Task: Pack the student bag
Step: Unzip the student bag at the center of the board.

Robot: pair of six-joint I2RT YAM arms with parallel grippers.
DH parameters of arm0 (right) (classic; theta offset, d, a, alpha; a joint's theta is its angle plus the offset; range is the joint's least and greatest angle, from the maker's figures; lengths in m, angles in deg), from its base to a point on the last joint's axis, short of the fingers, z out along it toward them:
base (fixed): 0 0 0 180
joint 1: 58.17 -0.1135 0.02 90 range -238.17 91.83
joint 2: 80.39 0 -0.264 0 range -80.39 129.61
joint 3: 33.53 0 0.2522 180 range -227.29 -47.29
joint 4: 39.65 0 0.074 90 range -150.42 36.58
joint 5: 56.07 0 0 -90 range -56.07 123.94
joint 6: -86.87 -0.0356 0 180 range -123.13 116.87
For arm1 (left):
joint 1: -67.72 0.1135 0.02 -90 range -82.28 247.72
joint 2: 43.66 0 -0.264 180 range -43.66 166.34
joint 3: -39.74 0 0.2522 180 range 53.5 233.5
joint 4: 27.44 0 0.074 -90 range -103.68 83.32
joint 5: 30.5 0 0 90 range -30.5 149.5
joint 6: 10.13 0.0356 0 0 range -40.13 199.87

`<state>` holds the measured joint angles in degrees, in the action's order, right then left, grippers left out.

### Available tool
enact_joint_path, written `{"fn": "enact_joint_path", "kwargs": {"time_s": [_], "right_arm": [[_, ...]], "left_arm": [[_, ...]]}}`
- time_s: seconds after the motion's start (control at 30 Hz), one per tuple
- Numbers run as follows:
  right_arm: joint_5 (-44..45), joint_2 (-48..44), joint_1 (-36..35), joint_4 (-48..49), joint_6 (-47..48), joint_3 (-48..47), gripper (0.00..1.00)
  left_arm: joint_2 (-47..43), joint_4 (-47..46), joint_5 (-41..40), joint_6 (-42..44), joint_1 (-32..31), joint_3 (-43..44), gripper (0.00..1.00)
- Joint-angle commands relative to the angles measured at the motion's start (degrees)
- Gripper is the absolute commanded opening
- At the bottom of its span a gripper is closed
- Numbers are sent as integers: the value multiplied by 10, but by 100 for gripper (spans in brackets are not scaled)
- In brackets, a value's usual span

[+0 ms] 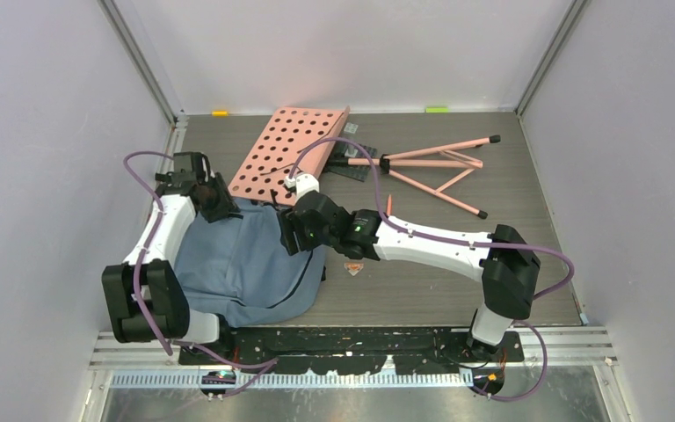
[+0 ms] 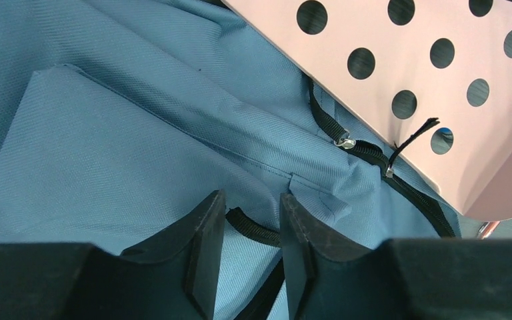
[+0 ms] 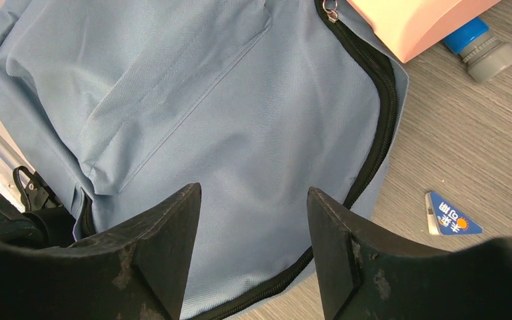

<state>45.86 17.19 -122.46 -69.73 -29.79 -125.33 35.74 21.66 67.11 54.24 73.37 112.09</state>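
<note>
The student bag (image 1: 237, 264), blue-grey fabric with black zipper trim, lies flat at the near left of the table. My left gripper (image 1: 220, 207) is at the bag's far edge. In the left wrist view its fingers (image 2: 253, 207) stand a little apart, with a black strap loop (image 2: 257, 228) and bag fabric (image 2: 107, 147) in the gap; I cannot see them pinching it. My right gripper (image 1: 292, 230) hovers over the bag's right edge. In the right wrist view it (image 3: 253, 197) is open above the fabric (image 3: 207, 113) and the curved zipper (image 3: 380, 120), holding nothing.
A pink perforated board (image 1: 294, 149) leans over the bag's far edge, close to the zipper pulls (image 2: 345, 143). A pink folded stand (image 1: 439, 171) lies at the back right. A small blue triangular card (image 3: 452, 217) and a blue-grey capped item (image 3: 483, 47) lie on the table beside the bag.
</note>
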Motion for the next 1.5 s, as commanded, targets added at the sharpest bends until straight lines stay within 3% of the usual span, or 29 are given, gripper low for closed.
{"fn": "enact_joint_path", "kwargs": {"time_s": [0.0, 0.13, 0.3, 0.67, 0.93, 1.23, 1.47], "right_arm": [[9, -7, -1, 27, 10, -14, 65], [9, -4, -1, 28, 10, -16, 64], [10, 1, -1, 31, 11, -18, 63], [-8, 75, 0, 53, 45, -88, 71], [-146, 110, 42, 144, 173, -82, 74], [-283, 178, 97, 193, 284, -115, 69], [-309, 243, 108, 173, 351, -187, 67]], "left_arm": [[5, -21, 31, -7, 2, -2, 35], [8, -20, 36, -7, 2, -5, 28], [-1, -22, 46, -7, 2, -11, 0], [-112, -21, 66, -11, 2, -62, 0], [-161, 10, 65, 8, 2, -91, 0], [-181, 0, 88, -1, 2, -111, 0], [-178, 0, 98, 2, 2, -107, 0]]}}
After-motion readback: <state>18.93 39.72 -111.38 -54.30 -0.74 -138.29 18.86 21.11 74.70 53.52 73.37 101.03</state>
